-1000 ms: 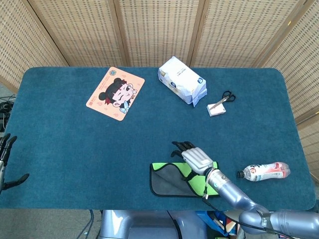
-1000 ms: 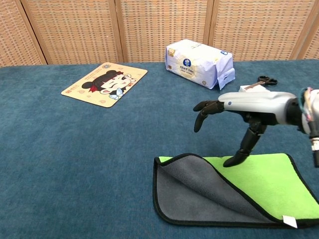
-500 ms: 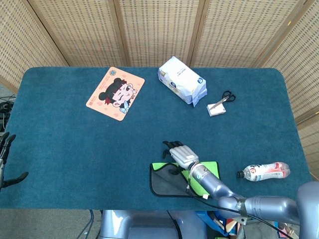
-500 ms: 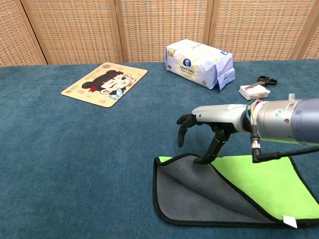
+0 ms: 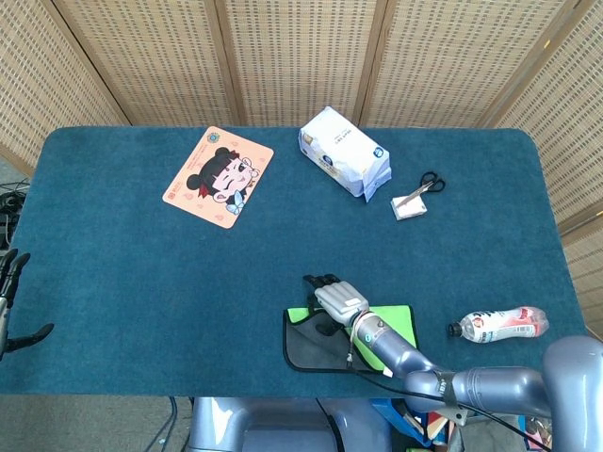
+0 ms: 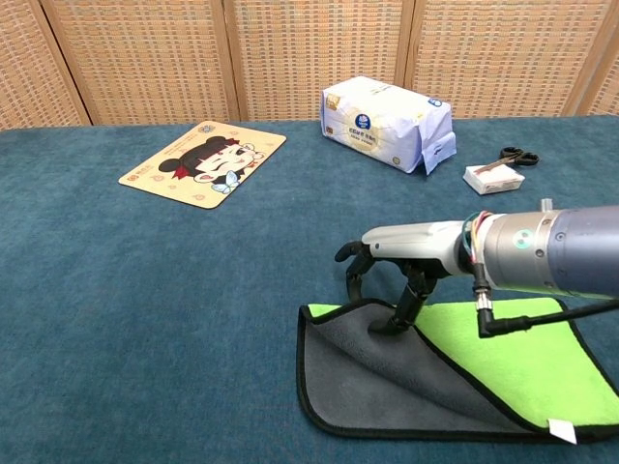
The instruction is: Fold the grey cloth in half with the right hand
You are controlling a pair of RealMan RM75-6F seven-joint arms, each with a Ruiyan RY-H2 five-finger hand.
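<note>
1. The grey cloth lay near the front edge of the desk, right of centre, with its grey left part folded over onto the bright green side.
2. The right hand reached in from the right and hung over the cloth's far left corner, palm down.
3. Its fingers were spread and curled downward; none of them closed on anything.
4. One digit pointed straight down and its tip touched the grey flap close to the fold; the fabric dimpled slightly there.
5. In the head view the same right hand sat at the cloth's top left, its arm running back toward the lower right.
6. The left hand showed only at the far left edge of the head view, off the desk, fingers apart and holding nothing.
7. A cartoon mat lay at the far left of the desk, well apart from the cloth.
8. A white pack of tissues sat at the far centre.
9. A small white box lay to the right of the pack, with black scissors just behind it.
10. A plastic bottle lay on its side near the right edge, beside the cloth but apart from it.
</note>
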